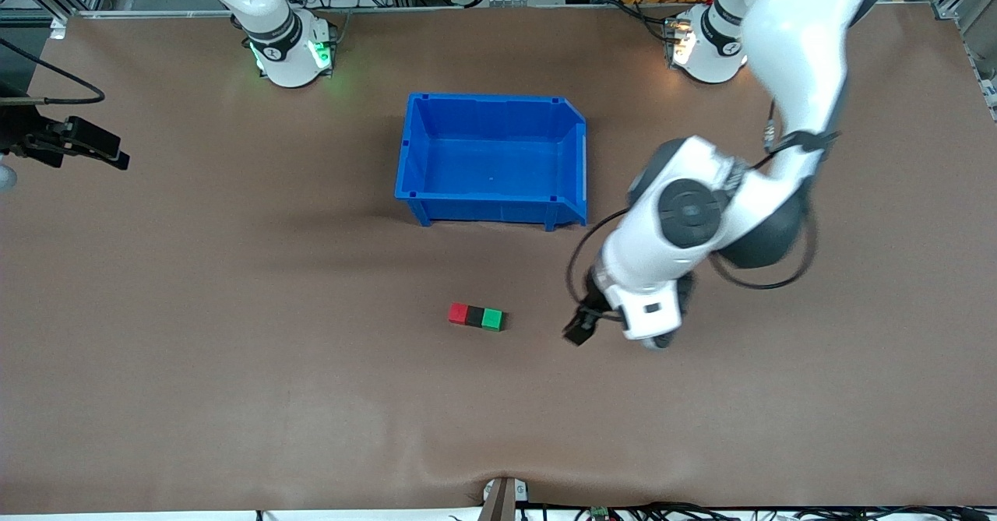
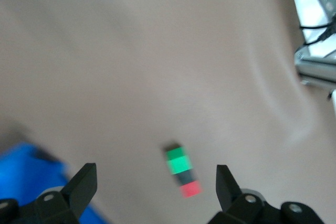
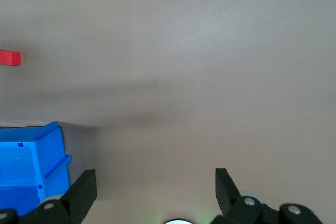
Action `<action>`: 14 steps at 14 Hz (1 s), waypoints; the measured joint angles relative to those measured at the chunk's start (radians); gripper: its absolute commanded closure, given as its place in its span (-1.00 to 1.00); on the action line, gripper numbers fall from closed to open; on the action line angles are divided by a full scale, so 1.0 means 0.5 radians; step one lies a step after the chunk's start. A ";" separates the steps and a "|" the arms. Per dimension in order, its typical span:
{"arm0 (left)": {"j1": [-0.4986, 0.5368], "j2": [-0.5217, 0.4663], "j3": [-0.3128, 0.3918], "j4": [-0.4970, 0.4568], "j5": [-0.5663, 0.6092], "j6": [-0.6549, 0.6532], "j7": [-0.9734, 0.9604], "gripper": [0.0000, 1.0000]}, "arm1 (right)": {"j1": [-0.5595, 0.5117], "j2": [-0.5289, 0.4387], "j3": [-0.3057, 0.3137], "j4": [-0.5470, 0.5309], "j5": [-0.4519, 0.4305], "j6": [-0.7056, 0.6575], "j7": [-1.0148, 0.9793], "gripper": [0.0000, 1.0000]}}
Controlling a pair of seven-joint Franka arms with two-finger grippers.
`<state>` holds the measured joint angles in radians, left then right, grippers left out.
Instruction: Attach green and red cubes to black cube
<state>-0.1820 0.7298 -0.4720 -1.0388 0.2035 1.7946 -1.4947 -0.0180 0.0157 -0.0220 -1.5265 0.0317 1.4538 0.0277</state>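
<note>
The red cube (image 1: pixel 459 314), the black cube (image 1: pixel 476 316) and the green cube (image 1: pixel 491 318) lie touching in one row on the table, black in the middle. The row is nearer to the front camera than the blue bin. My left gripper (image 1: pixel 580 330) is open and empty over the table, a short way from the green cube toward the left arm's end. The left wrist view shows the green (image 2: pixel 178 162), black (image 2: pixel 185 178) and red (image 2: pixel 191 189) cubes between its fingers, farther off; the gripper (image 2: pixel 156 177) holds nothing. My right gripper (image 3: pixel 155 179) is open and empty, waiting high near its base.
An empty blue bin (image 1: pixel 405 155) stands mid-table, farther from the front camera than the cubes; it also shows in the left wrist view (image 2: pixel 26 163) and right wrist view (image 3: pixel 26 171). The red cube shows at the right wrist view's edge (image 3: pixel 10 57). Brown table surface surrounds the row.
</note>
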 measured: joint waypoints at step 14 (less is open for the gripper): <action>0.868 -0.863 -0.133 -0.304 -0.150 -0.980 2.112 -1.00 | -0.001 0.000 -0.003 0.007 0.001 -0.006 0.002 -1.00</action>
<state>0.2520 0.2985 -0.5384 -1.1910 0.1287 1.3044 -0.4385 -0.0185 0.0157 -0.0234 -1.5231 0.0321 1.4507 0.0285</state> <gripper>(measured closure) 0.000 0.000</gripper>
